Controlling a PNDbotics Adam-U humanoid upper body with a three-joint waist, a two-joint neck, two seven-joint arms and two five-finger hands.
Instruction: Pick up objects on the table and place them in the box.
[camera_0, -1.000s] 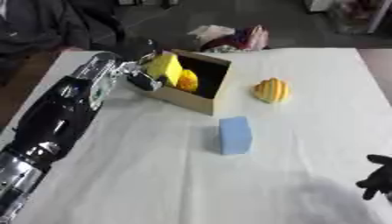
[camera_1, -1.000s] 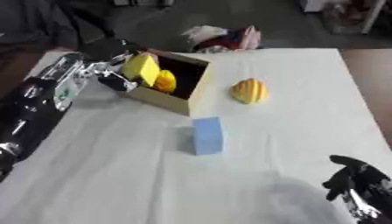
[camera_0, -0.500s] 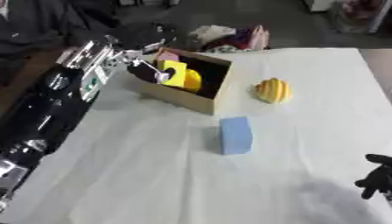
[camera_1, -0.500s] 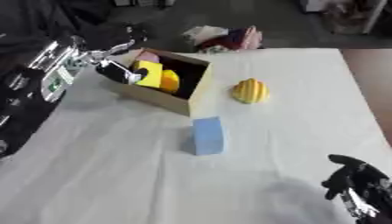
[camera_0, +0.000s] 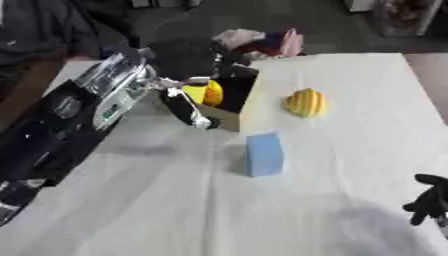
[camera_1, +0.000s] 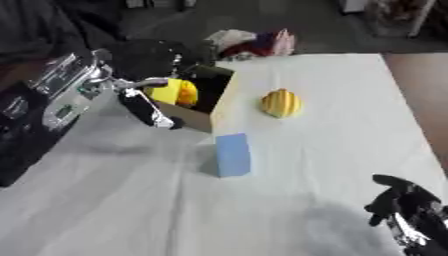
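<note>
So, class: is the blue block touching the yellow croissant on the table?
Apart. The right eye view shows the blue block standing nearer the camera, with bare white table between it and the yellow croissant.

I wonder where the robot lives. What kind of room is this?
Probably a lab or workshop: a table under a white cloth holds a box, a blue block and a toy-like yellow croissant.

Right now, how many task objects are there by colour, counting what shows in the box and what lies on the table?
Yellow: 3 showing, two inside the box and one striped croissant-like thing on the table.
Blue: 1, the block on the table.
Total: 4 objects showing, 2 of them not yet in the box.
</note>
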